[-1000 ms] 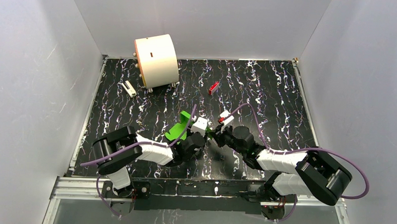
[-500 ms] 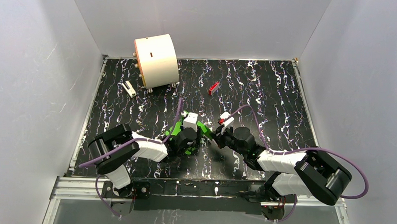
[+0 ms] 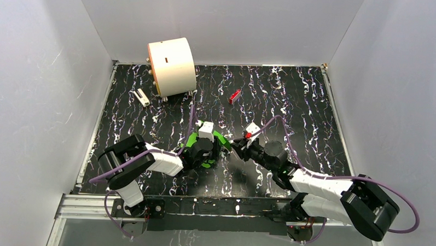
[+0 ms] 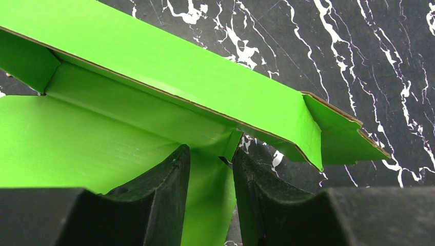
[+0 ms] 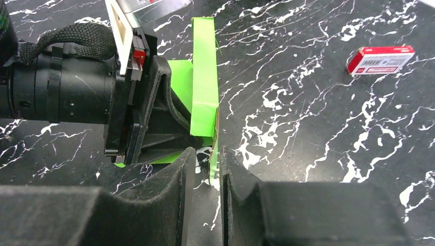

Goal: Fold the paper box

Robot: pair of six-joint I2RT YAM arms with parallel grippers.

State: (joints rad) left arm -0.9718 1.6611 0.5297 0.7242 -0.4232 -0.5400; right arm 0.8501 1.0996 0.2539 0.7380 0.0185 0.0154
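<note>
The paper box (image 3: 221, 138) is bright green card, half folded, lying on the black marbled table between my two grippers. In the left wrist view a long side wall (image 4: 154, 66) stands up with an end flap (image 4: 333, 133) bent out. My left gripper (image 4: 210, 154) sits low on the box's inner side, its fingers apart with a green panel showing between them. My right gripper (image 5: 208, 159) is open around the edge of a small green flap (image 5: 214, 159), which rests against the right finger. The left gripper's fingers (image 5: 169, 113) press at the wall's (image 5: 204, 72) inner face.
A large cream cylinder (image 3: 171, 66) stands at the back left, with a small white piece (image 3: 142, 97) beside it. A small red block (image 3: 235, 95) lies behind the box, also in the right wrist view (image 5: 379, 59). White walls enclose the table on three sides.
My right gripper has opened from shut around the flap, and its arm has shifted right. The left gripper and the box have turned.
</note>
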